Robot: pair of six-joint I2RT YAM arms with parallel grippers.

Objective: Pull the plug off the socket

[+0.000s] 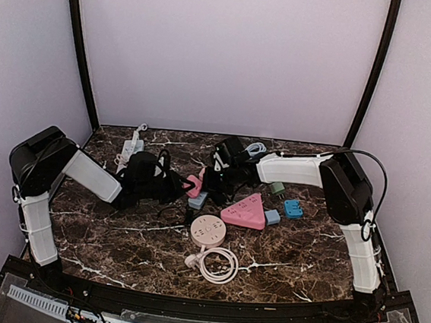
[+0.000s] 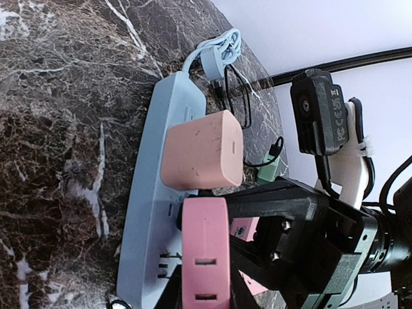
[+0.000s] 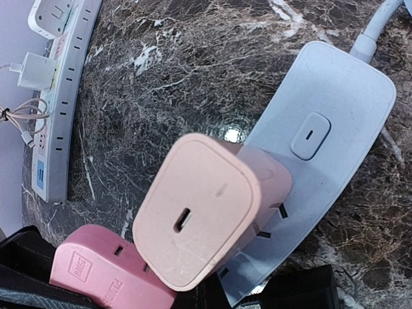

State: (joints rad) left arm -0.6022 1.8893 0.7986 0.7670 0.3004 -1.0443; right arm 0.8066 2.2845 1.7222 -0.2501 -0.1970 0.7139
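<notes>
A light blue power strip (image 2: pixel 154 193) lies mid-table and also shows in the top view (image 1: pixel 196 200). A pale pink charger (image 2: pixel 203 151) is plugged into it, seen large in the right wrist view (image 3: pixel 193 212). Beside it a deeper pink adapter plug (image 2: pixel 206 244) is held up off the strip near its end. My left gripper (image 2: pixel 205 293) is shut on this pink adapter, one finger on each side. My right gripper (image 1: pixel 218 178) reaches in from the right. One black finger (image 2: pixel 270 199) lies at the strip between charger and adapter. Its jaws are hidden.
A white power strip (image 1: pixel 131 149) with plugs lies at the back left. A pink triangular socket (image 1: pixel 245 212), a round socket (image 1: pixel 207 229) with a coiled white cable (image 1: pixel 217 265), a green adapter (image 1: pixel 276 188) and blue adapters (image 1: pixel 293 209) lie nearby.
</notes>
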